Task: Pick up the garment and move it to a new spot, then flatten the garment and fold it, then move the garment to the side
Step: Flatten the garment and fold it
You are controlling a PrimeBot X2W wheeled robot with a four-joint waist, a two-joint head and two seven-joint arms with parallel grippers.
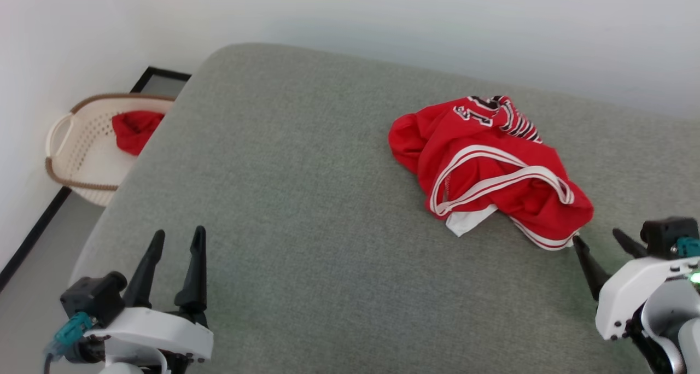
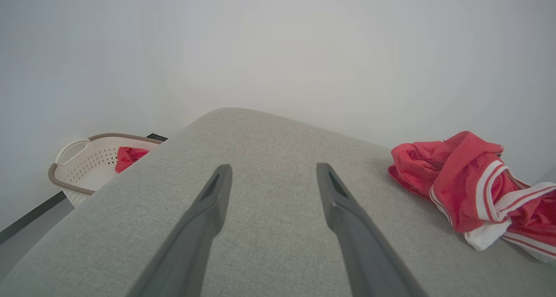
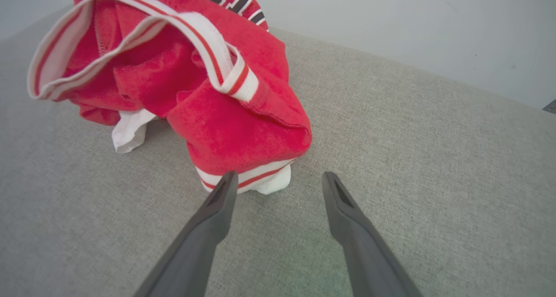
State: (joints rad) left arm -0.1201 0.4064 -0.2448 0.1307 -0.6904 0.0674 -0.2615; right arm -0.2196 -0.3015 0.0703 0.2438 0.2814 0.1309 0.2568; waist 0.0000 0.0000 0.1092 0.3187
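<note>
A plain, home-like laundry corner: a grey upholstered surface (image 1: 284,199) against white walls (image 1: 383,13), with a basket (image 1: 82,155) of red cloth (image 1: 134,129) alongside.

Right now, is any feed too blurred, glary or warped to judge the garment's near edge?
Head view: soft even light, no glare, garment sharp. Left wrist view: wide-angle bending of the grey surface, wall hazy and washed out. Right wrist view: the garment's striped hem crisp by the right gripper, only a faint shadow beneath it.
</note>
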